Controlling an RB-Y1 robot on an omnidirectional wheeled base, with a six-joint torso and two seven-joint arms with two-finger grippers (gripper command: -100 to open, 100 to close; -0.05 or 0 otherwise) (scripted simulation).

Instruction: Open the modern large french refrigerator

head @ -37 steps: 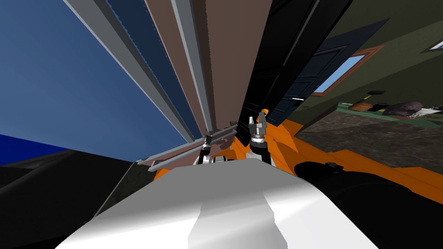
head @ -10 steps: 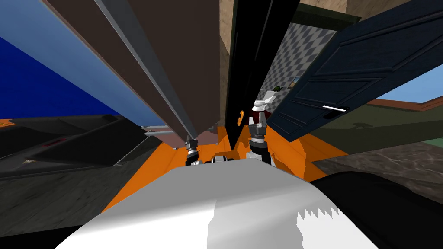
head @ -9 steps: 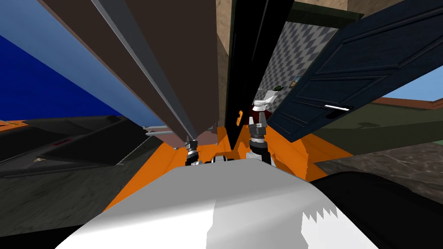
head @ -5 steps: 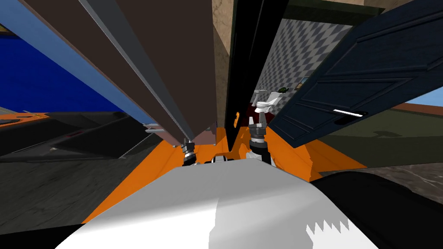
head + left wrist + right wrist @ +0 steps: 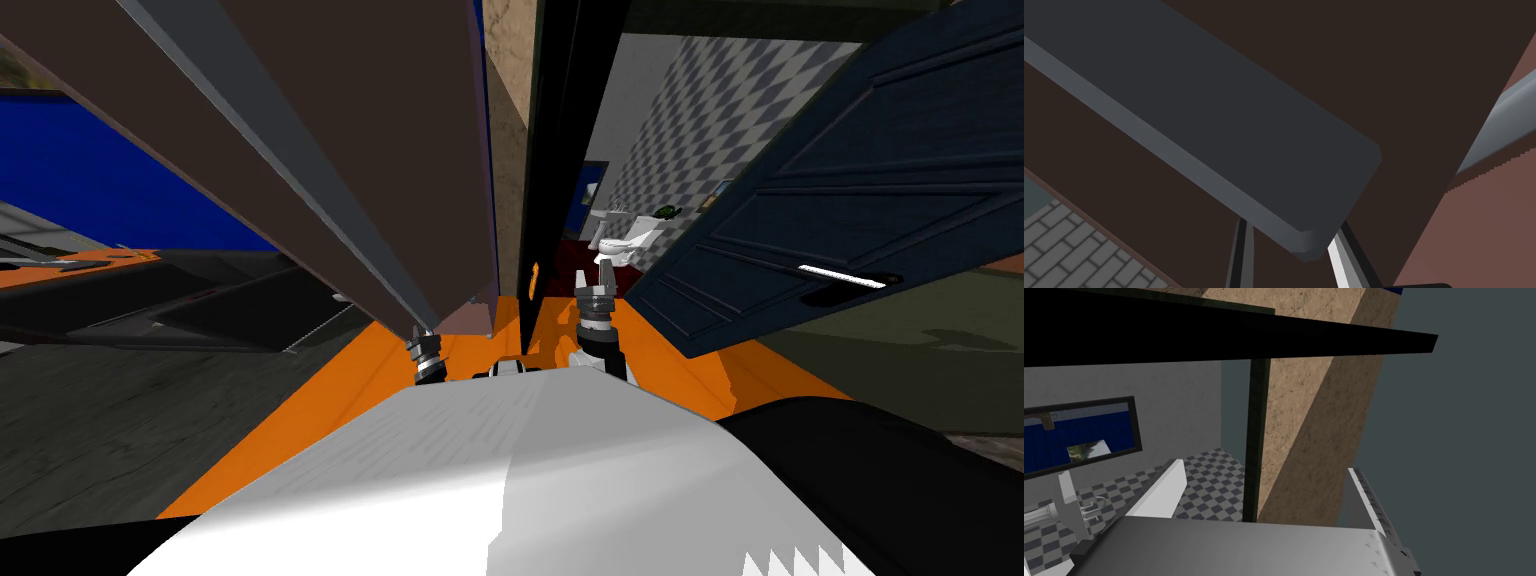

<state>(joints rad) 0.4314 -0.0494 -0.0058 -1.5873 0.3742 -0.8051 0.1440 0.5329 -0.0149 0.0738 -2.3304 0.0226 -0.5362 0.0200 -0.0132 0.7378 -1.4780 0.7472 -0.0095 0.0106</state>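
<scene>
Task thing: refrigerator door [image 5: 400, 150], a tall dark brown panel directly ahead of the robot, rising from the orange floor [image 5: 330, 420].
Handle: a long grey bar [image 5: 298, 170] running the length of the door face. Its lower end lies closest to the robot.
Handling (judged): a large, rigid and probably heavy door that swings on a hinge. The bar is stiff, smooth and flat-sided, so a grip could slide along it. A steady pull following the door's arc suits it better than a jerk.
Where to hold: the bar itself, near its lower end, fingers across its narrow sides.
Left gripper [image 5: 1291, 235]: at that lower end, with its fingers [image 5: 1339, 252] closed against either side of the bar.
Right gripper [image 5: 603, 275]: well apart from the door, on the side toward the dark blue room door [image 5: 830, 190]. Its fingers [image 5: 1164, 488] are spread wide and hold nothing.
Door opening: cannot be told from these views.
</scene>
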